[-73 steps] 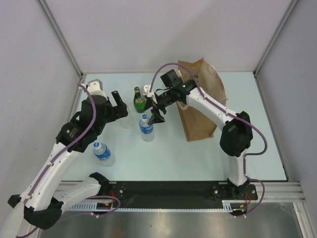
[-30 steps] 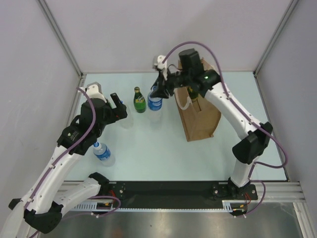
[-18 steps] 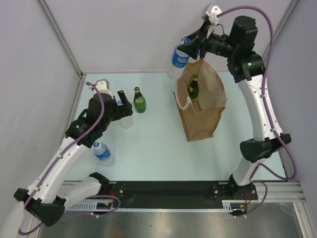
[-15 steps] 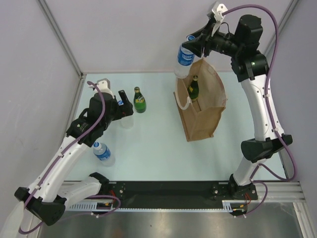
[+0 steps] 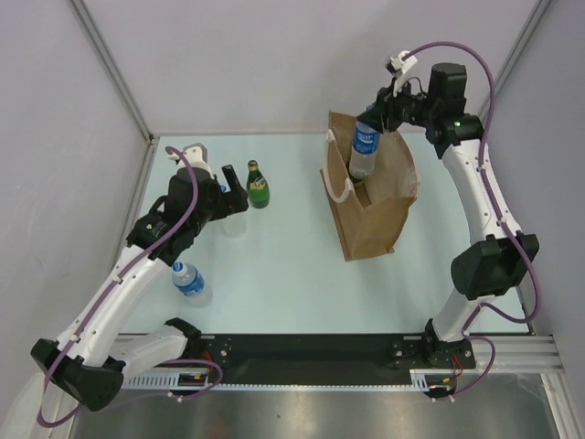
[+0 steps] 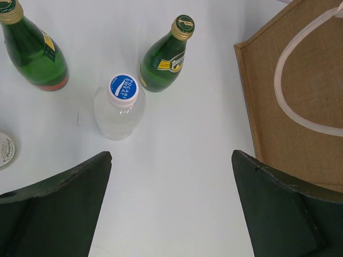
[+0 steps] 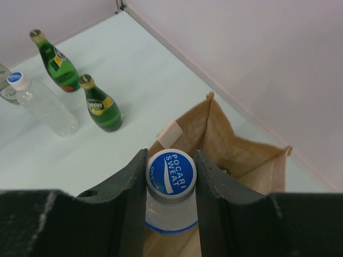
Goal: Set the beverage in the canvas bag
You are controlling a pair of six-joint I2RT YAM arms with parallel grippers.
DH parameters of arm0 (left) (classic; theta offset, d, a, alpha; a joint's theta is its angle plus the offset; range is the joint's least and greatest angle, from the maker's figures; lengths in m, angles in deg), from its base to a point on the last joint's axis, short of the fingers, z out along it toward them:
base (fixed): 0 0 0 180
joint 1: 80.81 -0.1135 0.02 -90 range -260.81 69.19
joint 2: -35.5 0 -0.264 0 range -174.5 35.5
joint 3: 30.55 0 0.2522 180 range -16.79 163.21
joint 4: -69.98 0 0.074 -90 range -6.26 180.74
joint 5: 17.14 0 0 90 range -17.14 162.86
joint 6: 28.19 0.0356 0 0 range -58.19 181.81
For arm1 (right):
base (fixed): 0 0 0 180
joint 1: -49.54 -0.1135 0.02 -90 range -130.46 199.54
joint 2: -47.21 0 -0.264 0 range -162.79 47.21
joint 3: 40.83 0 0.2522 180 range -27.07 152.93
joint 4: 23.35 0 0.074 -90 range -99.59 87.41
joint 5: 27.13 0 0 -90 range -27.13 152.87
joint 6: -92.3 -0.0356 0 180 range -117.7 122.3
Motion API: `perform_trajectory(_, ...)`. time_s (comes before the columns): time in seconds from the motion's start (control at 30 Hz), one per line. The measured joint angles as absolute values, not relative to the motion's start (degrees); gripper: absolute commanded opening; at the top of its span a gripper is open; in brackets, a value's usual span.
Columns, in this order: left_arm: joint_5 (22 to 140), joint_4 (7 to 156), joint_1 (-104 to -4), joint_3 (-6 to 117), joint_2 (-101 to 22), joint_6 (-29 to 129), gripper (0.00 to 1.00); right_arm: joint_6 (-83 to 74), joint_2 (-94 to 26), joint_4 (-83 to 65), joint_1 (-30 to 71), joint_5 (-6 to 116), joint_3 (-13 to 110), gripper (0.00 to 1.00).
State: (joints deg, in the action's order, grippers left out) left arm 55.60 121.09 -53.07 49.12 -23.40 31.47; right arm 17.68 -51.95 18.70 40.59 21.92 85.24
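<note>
The beverage is a clear bottle point(image 5: 364, 146) with a blue label and a blue cap point(image 7: 171, 172). My right gripper point(image 5: 373, 122) point(image 7: 170, 156) is shut on its neck just below the cap. It hangs upright over the open mouth of the tan canvas bag point(image 5: 375, 206) point(image 7: 244, 155), and its lower end dips inside the rim. My left gripper point(image 5: 236, 183) point(image 6: 170, 155) is open and holds nothing. It hovers over the table left of the bag point(image 6: 300, 112), near a second clear bottle point(image 6: 121, 107).
Two green bottles point(image 6: 166, 67) point(image 6: 32, 51) stand beyond that clear bottle; the top view shows one green bottle point(image 5: 259, 186). Another clear bottle point(image 5: 189, 282) stands near the left arm. The bag's white loop handle point(image 5: 336, 187) hangs on its left side. Walls close in the back and sides.
The right arm carried the bottle from up high at the bag's left rim down over its open mouth. The left arm barely moved and its gripper stayed open.
</note>
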Motion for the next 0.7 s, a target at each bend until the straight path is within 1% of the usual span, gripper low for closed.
perform_trajectory(0.2, 55.86, 121.04, -53.35, 49.12, -23.35, 31.40, 1.00, 18.46, -51.12, 12.28, 40.00, 22.40, 71.32, 0.00)
perform_trajectory(0.3, 56.30, 120.98, -53.48, 49.03, -23.24, 31.38, 1.00, 18.53, -51.36, 9.35, 39.02, 22.77, 66.66, 0.00)
perform_trajectory(0.7, 56.61, 120.89, -54.14, 47.37, -21.23, 30.50, 1.00, 15.38, -58.81, -12.16, 36.00, 23.10, 64.54, 0.00)
